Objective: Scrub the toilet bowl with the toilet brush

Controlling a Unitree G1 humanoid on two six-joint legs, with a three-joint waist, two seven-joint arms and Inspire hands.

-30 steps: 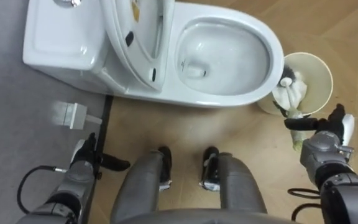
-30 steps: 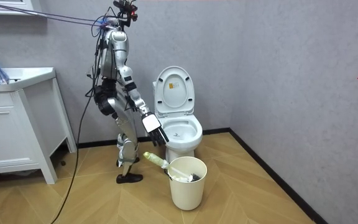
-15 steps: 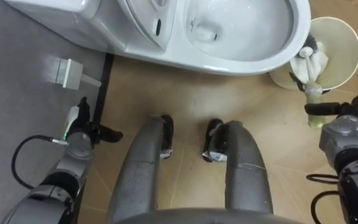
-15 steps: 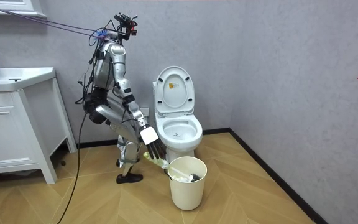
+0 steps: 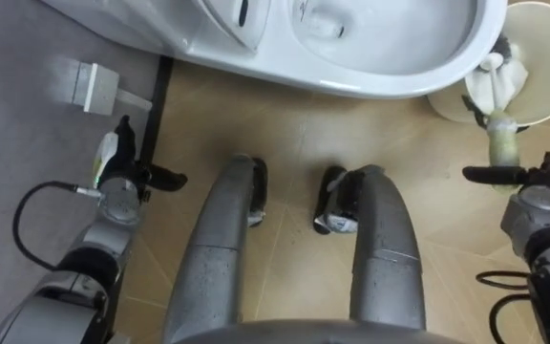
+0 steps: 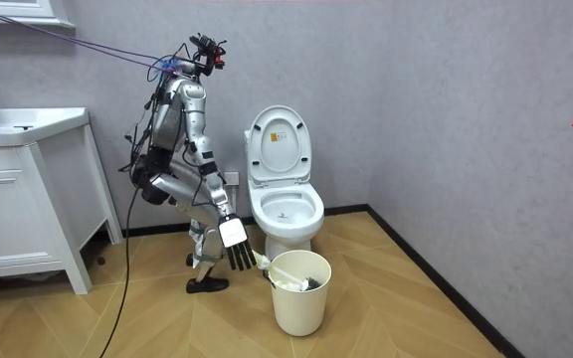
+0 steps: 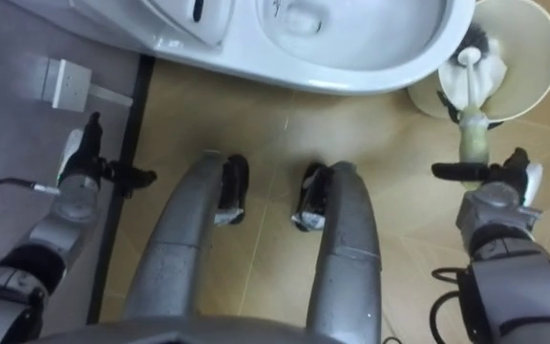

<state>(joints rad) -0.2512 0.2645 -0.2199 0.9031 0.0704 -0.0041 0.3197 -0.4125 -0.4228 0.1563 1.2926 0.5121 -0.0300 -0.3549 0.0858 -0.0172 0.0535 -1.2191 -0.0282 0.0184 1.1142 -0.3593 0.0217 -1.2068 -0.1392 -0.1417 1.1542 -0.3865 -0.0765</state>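
Observation:
The white toilet (image 5: 399, 81) stands ahead with its lid up and its bowl bare. To its right a cream bucket (image 5: 547, 57) holds the toilet brush, whose dark grey head (image 5: 497, 81) lies inside and whose pale green handle (image 5: 501, 143) sticks out over the rim toward me. My right hand (image 5: 535, 196) hovers just below the handle's end, fingers straight, thumb pointing left, holding nothing. In the room view I bend forward beside the toilet (image 6: 286, 214), right hand (image 6: 235, 254) low by the bucket (image 6: 299, 298). My left hand (image 5: 122, 182) hangs open at the left.
A grey wall with a white socket box (image 5: 84, 84) and a dark skirting strip (image 5: 157, 115) runs along my left. A white cabinet (image 6: 28, 199) stands at the room view's left. Wooden floor lies around the bucket.
I have bent further forward, so the eye views shifted toward the floor. My right hand has dropped from toilet-rim height to beside the brush handle. The brush has not moved.

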